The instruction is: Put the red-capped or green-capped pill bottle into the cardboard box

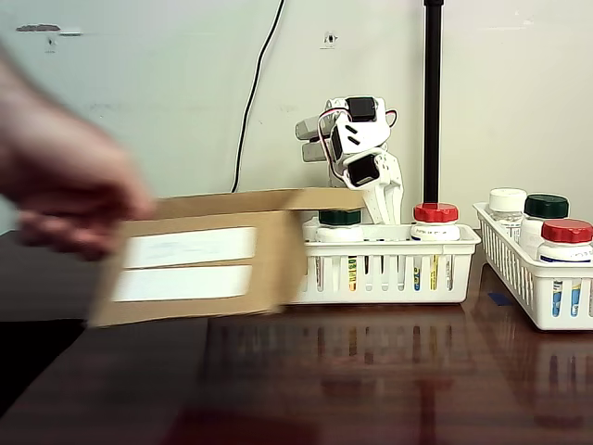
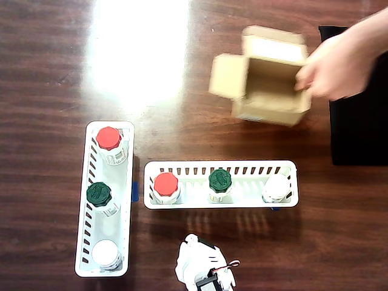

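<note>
Setup, by my reading, is the step in hand: a person's hand [image 2: 332, 71] grips the small brown corrugated cardboard box [image 2: 262, 79], flaps open, above the dark wooden table [image 2: 54, 73], well apart from the baskets. The white pill bottle with a dark green screw cap [image 2: 220, 183] stands upright in the middle of the long white slotted basket [image 2: 221, 204] nearest the arm, between a red-capped bottle [image 2: 165, 186] and a white-capped bottle [image 2: 276, 188]. The white robot arm [image 1: 357, 148] sits folded behind that basket. Next the box must be set down and released; then the arm must reach over the green cap. Motion blurs the hand and box labels, and I cannot tell whether the fingers are open or closed.
</note>
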{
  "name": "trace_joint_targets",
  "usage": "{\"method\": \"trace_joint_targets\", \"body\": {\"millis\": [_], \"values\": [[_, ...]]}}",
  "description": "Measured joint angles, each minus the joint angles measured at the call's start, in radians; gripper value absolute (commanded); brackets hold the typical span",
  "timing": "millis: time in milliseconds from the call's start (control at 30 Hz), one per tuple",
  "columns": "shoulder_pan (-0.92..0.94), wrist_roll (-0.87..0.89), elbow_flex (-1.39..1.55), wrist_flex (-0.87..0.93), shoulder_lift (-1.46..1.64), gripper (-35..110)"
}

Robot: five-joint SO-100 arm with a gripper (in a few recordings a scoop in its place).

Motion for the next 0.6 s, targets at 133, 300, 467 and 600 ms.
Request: {"method": "trace_joint_targets", "body": {"millis": [133,300,467,600], "values": [[0.067,0.278,0.000,-0.084,0.000,1],[0.411,0.867,0.000,-0.252,0.000,1],[0.494,1.074,0.000,-0.270,0.000,1],[0.505,1.071,0.000,-0.295,0.000,1]]}}
